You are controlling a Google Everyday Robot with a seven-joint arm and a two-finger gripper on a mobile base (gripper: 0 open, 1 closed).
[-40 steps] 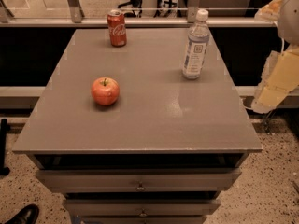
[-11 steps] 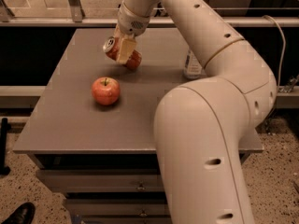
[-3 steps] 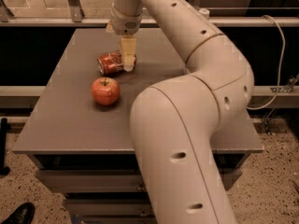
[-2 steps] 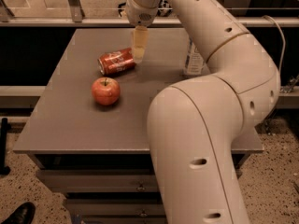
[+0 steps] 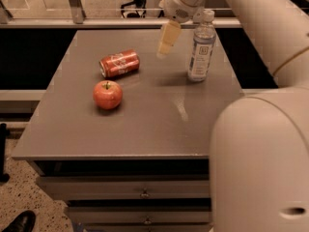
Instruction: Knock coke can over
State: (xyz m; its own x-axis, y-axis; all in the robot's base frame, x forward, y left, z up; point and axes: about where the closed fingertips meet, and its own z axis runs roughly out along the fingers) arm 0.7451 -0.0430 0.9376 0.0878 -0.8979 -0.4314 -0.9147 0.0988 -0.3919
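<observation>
The coke can (image 5: 119, 63) lies toppled near the counter's far-left corner, behind the apple (image 5: 107, 94). The gripper (image 5: 166, 38) hangs near the far edge; whether it is open or closed I cannot tell. Best retreat upward, clear of the water bottle (image 5: 201, 47).

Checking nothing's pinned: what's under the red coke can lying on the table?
Only grey tabletop shows beneath the red aluminium coke can; the contact line itself is covered. The round red apple sits apart from it. The beige gripper hangs clear, toward the clear plastic water bottle.
</observation>
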